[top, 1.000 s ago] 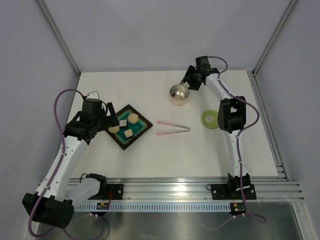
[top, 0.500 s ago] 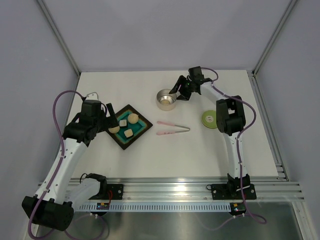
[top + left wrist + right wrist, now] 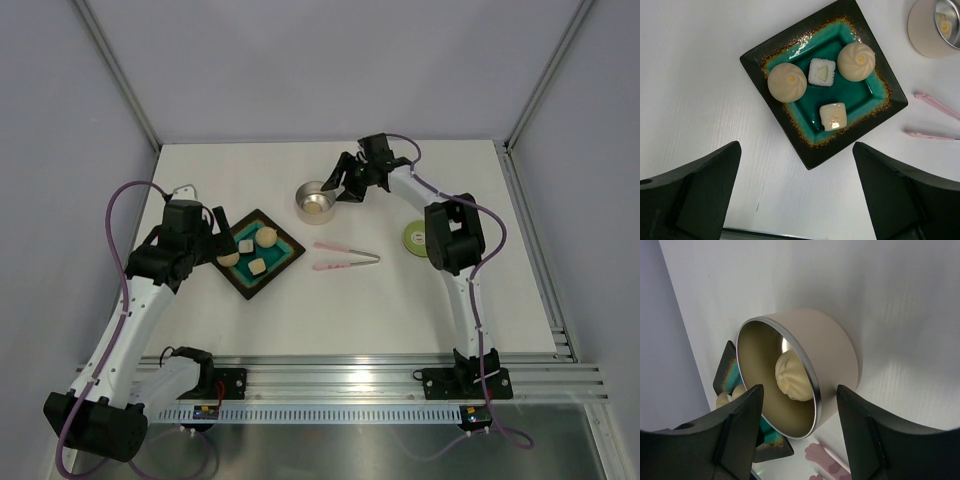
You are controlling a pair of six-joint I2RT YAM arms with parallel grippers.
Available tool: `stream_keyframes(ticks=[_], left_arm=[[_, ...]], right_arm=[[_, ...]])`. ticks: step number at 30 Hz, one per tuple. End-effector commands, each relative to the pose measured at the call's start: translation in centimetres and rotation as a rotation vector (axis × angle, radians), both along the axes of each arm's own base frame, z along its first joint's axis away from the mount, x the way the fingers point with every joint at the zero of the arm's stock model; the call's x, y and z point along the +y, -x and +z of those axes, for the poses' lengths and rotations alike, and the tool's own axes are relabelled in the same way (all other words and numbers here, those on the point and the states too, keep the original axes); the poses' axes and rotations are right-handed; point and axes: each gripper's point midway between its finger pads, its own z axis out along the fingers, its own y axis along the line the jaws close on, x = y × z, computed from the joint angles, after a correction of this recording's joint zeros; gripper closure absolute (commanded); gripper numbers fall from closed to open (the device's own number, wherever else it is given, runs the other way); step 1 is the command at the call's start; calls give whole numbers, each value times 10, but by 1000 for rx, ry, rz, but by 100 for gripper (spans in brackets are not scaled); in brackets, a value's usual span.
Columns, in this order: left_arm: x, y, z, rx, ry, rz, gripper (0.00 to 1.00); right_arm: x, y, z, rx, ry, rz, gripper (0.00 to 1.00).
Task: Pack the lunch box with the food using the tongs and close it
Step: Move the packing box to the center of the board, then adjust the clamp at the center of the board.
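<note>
The lunch box [image 3: 315, 200], a round steel tin, sits at the table's middle back with one dough ball [image 3: 790, 375] inside. My right gripper [image 3: 338, 190] reaches it from the right, its fingers part open astride the tin's [image 3: 835, 355] rim. The green lid [image 3: 417, 237] lies flat to the right. The pink tongs [image 3: 345, 256] lie on the table in front of the tin. Two dough balls [image 3: 787, 82] and two pale cubes [image 3: 833, 116] of food sit in the teal tray [image 3: 815, 157]. My left gripper [image 3: 796, 150] hovers wide open by the tray's left corner, holding nothing.
The dark square tray [image 3: 280, 272] stands left of centre. White walls close off the table at the back and sides. The right arm's elbow [image 3: 448, 235] stands next to the lid.
My right gripper has travelled left and slightly toward the front, and the lunch box has gone with it, closer to the tray. The left arm, tongs and lid have stayed put.
</note>
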Motion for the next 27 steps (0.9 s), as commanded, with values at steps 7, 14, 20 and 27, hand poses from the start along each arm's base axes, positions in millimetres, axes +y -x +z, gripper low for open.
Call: stream_keyframes(ticks=[7, 14, 20, 27], left_arm=[[-4, -7, 15, -46, 29, -4, 1], [1, -7, 20, -69, 12, 7, 1], [-6, -7, 31, -111, 49, -18, 1], [-11, -11, 21, -104, 81, -11, 1]], right_arm=[[-12, -2, 66, -200, 75, -24, 29], [-42, 12, 91, -358, 223, 14, 22], [-67, 45, 88, -386, 343, 89, 20], [-81, 100, 17, -215, 435, 191, 19]])
